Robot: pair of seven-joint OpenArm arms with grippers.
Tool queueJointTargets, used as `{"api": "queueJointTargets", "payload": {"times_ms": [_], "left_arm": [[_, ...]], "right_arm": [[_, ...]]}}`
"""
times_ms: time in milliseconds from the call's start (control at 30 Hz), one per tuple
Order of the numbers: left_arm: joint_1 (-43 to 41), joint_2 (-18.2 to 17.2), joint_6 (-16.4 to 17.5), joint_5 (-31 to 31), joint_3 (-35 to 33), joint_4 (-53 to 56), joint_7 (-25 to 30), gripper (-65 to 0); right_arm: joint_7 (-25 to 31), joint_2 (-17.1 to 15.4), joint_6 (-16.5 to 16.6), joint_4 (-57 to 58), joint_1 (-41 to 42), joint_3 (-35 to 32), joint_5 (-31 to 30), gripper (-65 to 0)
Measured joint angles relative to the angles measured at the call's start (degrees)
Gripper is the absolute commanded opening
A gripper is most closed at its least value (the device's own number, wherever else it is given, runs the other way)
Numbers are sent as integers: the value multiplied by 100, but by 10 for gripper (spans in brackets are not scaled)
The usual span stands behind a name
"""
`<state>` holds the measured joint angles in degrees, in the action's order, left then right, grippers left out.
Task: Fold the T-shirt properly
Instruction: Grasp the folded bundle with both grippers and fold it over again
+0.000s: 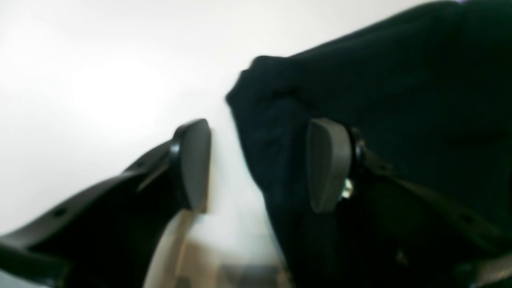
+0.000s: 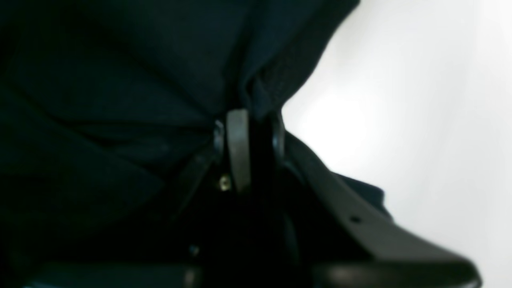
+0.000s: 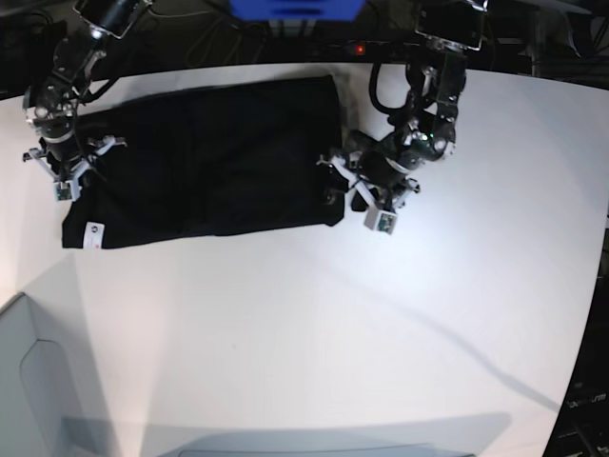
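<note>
The white table [image 3: 314, 314] is spreading wide and bare on the near side of both grippers, giving plenty of open room toward its front edge. The T-shirt [image 3: 200, 162] is lying as a long black band between the two grippers, its far edge running close to the table's back rim. Its small white tag [image 3: 94, 232] is showing at the near corner just below the right gripper [image 3: 65, 169].

In the right wrist view, the right gripper [image 2: 256, 148] is pinching a bunched fold of the T-shirt [image 2: 120, 100], pads drawn tight together on the cloth, with bare table opening beyond it.

The left gripper [image 1: 260, 164] is standing with its jaws apart, straddling the shirt's edge: one pad over the dark cloth [image 1: 400, 100], the other over bare white table [image 1: 80, 80].

Both wrist views are blurring, and the black folds are hard to separate. The orange neckline patch is not visible.
</note>
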<state>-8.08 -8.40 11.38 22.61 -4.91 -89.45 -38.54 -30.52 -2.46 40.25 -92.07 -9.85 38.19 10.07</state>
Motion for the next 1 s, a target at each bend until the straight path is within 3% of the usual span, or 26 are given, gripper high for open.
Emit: {"api": "queueJointTargets", "payload": {"times_ms": [333, 567, 667, 800, 1000], "left_arm": [[205, 146, -22, -87, -4, 96, -79, -279], [208, 146, -22, -70, -2, 96, -85, -279], [208, 146, -24, -90, -2, 96, -83, -279], [210, 149, -24, -92, -2, 96, -85, -279], [212, 144, -26, -90, 0, 96, -98, -279]], "right_arm": [[-44, 664, 9, -1707, -181, -50, 24, -650], [-33, 1102, 4, -2013, -251, -98, 9, -650], [-33, 1104, 9, -2013, -426, -459, -2, -650], [-11, 1088, 2, -2284, -745, -1082, -885, -650], [0, 632, 2, -2343, -1075, -2306, -1657, -650]]}}
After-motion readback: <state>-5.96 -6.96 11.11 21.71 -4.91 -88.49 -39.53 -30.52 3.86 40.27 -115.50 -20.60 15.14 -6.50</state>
